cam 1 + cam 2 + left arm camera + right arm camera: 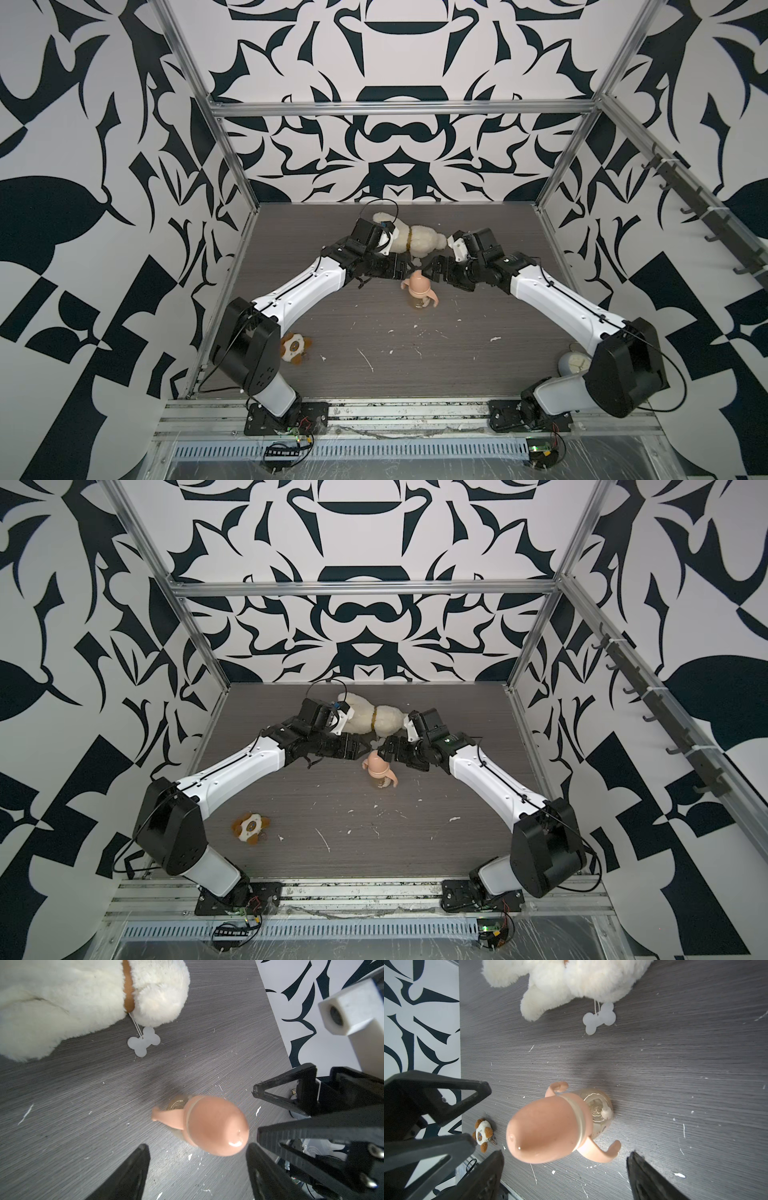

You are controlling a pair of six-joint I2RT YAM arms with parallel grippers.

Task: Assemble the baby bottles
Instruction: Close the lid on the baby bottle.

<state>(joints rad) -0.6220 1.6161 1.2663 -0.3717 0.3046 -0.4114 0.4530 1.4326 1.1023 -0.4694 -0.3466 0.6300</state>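
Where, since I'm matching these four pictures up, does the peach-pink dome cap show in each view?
Top view: dome cap just right of the picture's centre, mid-table.
Top view: dome cap near the picture's centre.
Left wrist: dome cap lower middle, right of centre.
Right wrist: dome cap lower middle, left of centre.
Shared landmark: the cream plush dog, lying beyond the cap in all four.

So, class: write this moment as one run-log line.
baby bottle: upright, dome cap on | left pincer: open, empty | right pincer: open, empty
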